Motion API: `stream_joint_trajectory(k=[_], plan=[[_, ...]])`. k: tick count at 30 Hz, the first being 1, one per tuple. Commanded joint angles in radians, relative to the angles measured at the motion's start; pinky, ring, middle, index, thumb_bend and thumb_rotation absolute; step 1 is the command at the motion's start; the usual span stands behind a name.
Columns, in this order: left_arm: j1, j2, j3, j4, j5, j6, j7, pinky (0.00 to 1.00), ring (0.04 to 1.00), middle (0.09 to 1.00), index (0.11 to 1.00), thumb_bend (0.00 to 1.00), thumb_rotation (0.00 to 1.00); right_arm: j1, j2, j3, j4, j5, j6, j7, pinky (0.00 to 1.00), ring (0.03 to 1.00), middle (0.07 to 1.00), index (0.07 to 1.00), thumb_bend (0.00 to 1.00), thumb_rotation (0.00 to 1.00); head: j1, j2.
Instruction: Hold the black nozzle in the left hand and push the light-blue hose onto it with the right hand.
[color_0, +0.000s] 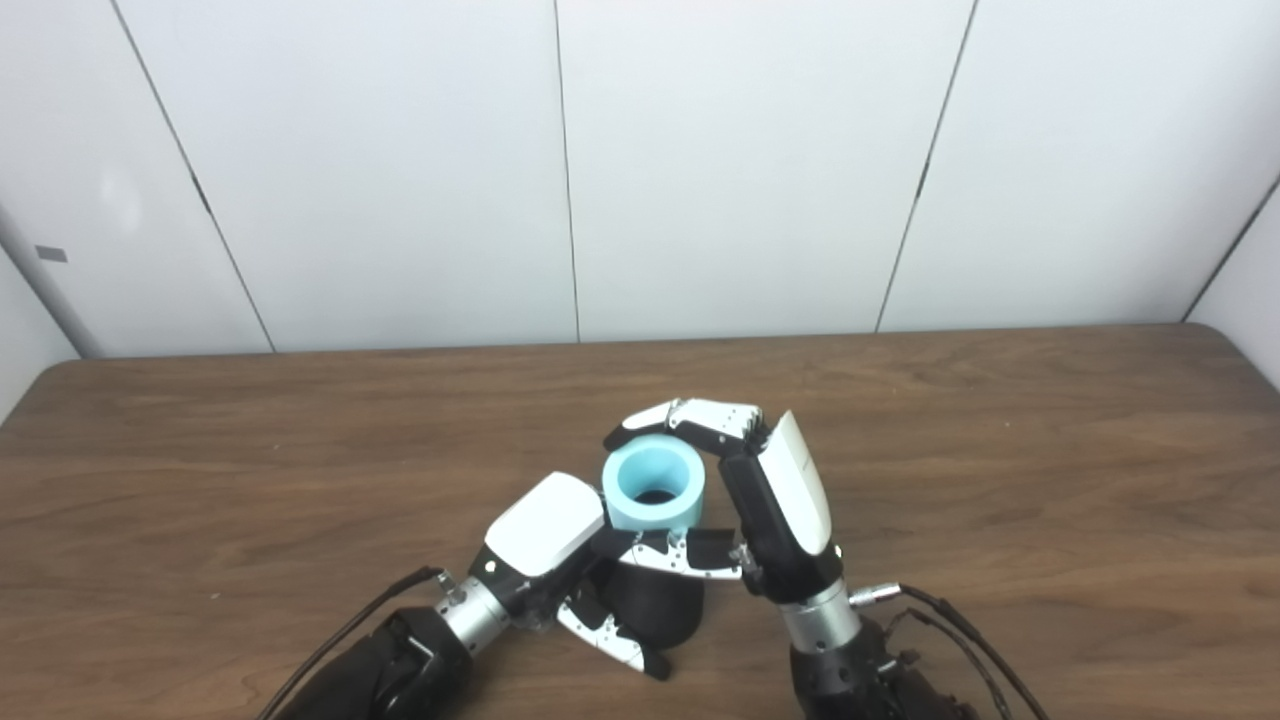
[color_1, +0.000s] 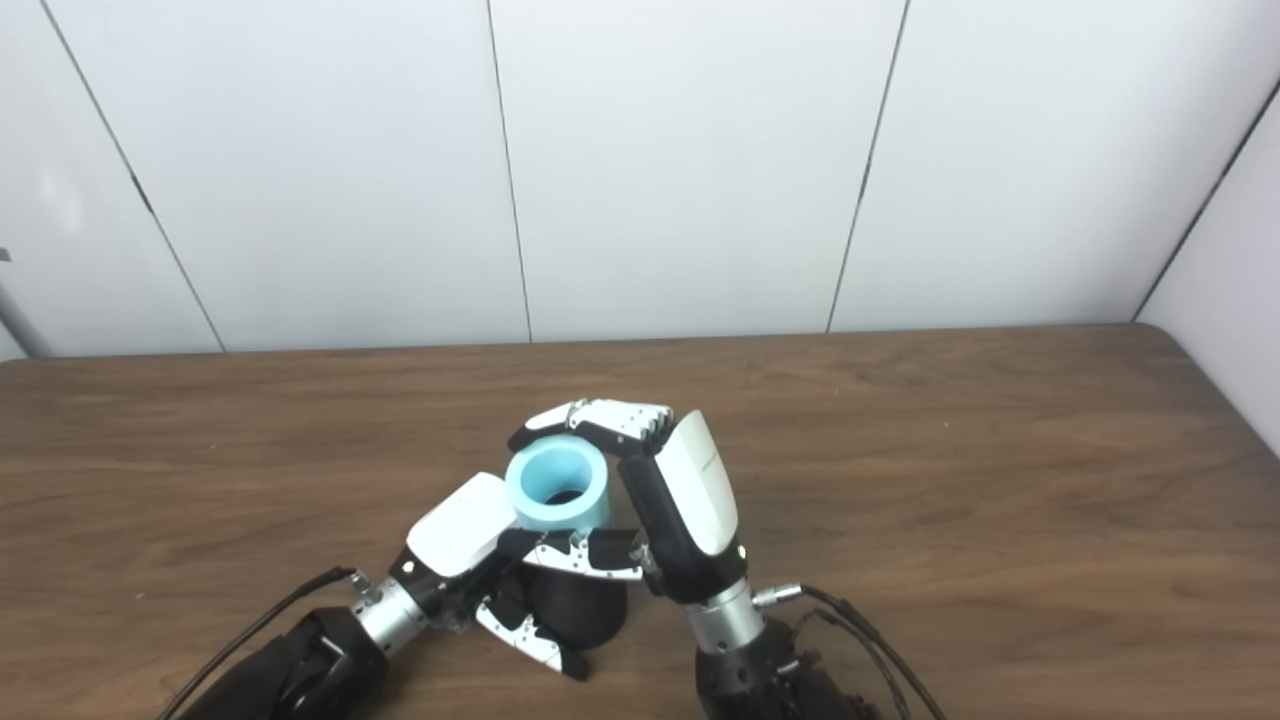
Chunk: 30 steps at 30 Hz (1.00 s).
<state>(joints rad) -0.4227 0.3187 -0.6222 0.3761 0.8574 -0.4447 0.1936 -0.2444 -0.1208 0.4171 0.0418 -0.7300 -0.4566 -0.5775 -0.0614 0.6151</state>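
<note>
R hand (color_0: 775, 500), lower centre of frame, is wrapped round the light-blue hose (color_0: 655, 488): fingers (color_0: 700, 418) curl over its far rim, thumb crosses under near side. L hand (color_0: 545, 545), just left & below, is clamped on the black nozzle (color_0: 655, 605), fingers running down its front. Both sit low centre on the wood table (color_0: 1000, 450), well clear of the edges.

Key relation: hose sits directly above nozzle, touching or nearly so; can't tell if it's seated yet. Hose axis runs roughly upright, open mouth tipped toward cam, dark patch visible down the bore. Judgement: the push goes straight down along that axis; R hand does the work, L only braces.

Views: R eye shows more of nozzle's dark body (color_1: 580, 605) below the thumb; L eye shows less of R hand's white back.
</note>
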Motion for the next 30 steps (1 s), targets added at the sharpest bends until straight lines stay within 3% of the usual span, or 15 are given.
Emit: stream_joint_trajectory(k=[1,7,9,10,12,16,17,18,21,30], plan=[[0.149,-0.023,-0.084,0.114,0.027,-0.007,-0.062,0.11,0.150,0.229,0.484,0.52,0.04,-0.036,-0.016,0.002,0.008,-0.022,-0.013,-0.021,0.23,0.432,0.461,0.528,0.51,0.00,0.000,0.000],[0.148,-0.020,-0.089,0.109,0.041,0.000,-0.064,0.11,0.156,0.236,0.484,0.52,0.04,-0.037,-0.007,-0.007,0.005,0.008,-0.013,-0.006,0.22,0.444,0.447,0.526,0.52,0.00,-0.002,0.001],[0.147,-0.020,-0.090,0.111,0.041,-0.005,-0.059,0.12,0.159,0.240,0.484,0.52,0.04,-0.032,-0.001,-0.017,-0.003,0.046,-0.011,0.029,0.23,0.445,0.449,0.525,0.52,0.00,-0.003,0.002],[0.147,-0.019,-0.090,0.112,0.041,-0.007,-0.057,0.12,0.161,0.242,0.484,0.52,0.04,-0.027,0.003,-0.024,-0.010,0.066,-0.007,0.052,0.24,0.398,0.481,0.540,0.51,0.00,-0.003,0.003],[0.147,-0.018,-0.090,0.112,0.043,-0.006,-0.057,0.12,0.160,0.241,0.483,0.52,0.04,-0.014,0.012,-0.038,-0.029,0.116,0.010,0.103,0.25,0.436,0.466,0.522,0.52,0.00,-0.004,0.004],[0.149,-0.018,-0.088,0.109,0.036,-0.005,-0.064,0.12,0.161,0.242,0.484,0.52,0.04,0.011,0.029,-0.066,-0.059,0.187,0.046,0.186,0.18,0.443,0.464,0.519,0.52,0.00,-0.005,0.005],[0.149,-0.018,-0.087,0.110,0.034,-0.008,-0.061,0.12,0.155,0.235,0.484,0.52,0.04,0.017,0.034,-0.074,-0.066,0.199,0.054,0.203,0.14,0.271,0.452,0.529,0.52,0.00,-0.005,0.005],[0.149,-0.018,-0.087,0.111,0.034,-0.010,-0.058,0.11,0.154,0.232,0.484,0.52,0.04,0.021,0.039,-0.080,-0.071,0.210,0.059,0.218,0.12,0.210,0.448,0.532,0.52,0.00,-0.005,0.005],[0.149,-0.018,-0.088,0.114,0.039,-0.010,-0.051,0.11,0.154,0.233,0.483,0.52,0.04,0.029,0.050,-0.099,-0.077,0.233,0.060,0.251,0.11,0.171,0.443,0.535,0.52,0.00,-0.005,0.005],[0.150,-0.017,-0.088,0.108,0.036,-0.008,-0.058,0.12,0.156,0.234,0.483,0.52,0.04,0.042,0.074,-0.141,-0.089,0.248,0.060,0.313,0.18,0.245,0.459,0.518,0.52,0.00,-0.004,0.007]])
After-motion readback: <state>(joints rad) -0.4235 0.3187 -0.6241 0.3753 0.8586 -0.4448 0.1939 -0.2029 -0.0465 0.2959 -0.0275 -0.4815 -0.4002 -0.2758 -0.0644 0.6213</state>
